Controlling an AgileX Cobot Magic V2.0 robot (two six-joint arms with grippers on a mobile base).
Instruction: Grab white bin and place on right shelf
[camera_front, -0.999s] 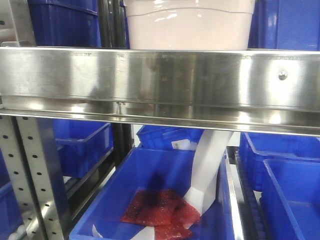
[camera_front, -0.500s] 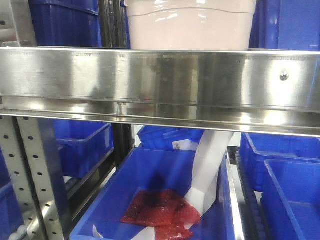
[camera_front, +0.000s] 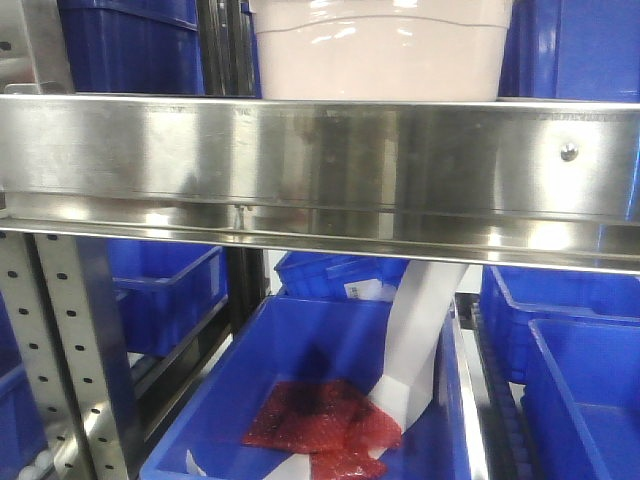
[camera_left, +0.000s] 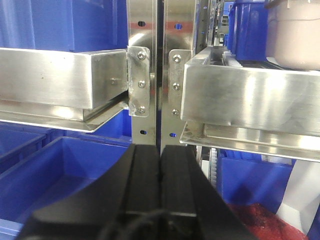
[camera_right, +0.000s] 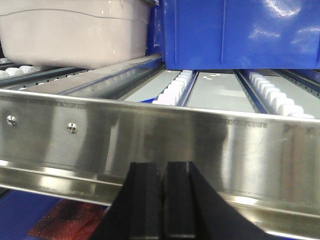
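White bin (camera_front: 380, 50) sat up on the right shelf (camera_front: 320, 165), parked right behind the shiny front rail with its broad side facing out, so the long axis ran along that front edge. It was upright, curved ridge visible across the side. From the right wrist view you could see it resting on the roller tracks (camera_right: 172, 90) at the left part of the shelf, with a big blue bin (camera_right: 240, 32) just beside it on the right, a narrow gap between them. Open roller lane ran in front of that blue one.

Below the rail, an open blue tub (camera_front: 300, 400) held red mesh bags (camera_front: 320, 425) and a white chute-like piece (camera_front: 415, 335) leaning into it. More blue bins on both sides, perforated uprights (camera_front: 50, 350) at the left.

Left gripper (camera_left: 160, 170) was level with the join between two racks, jaws pressed together, nothing in them. Right gripper (camera_right: 162, 195) hung just in front of the rail, jaws nearly together with a thin slit between them, also holding nothing.
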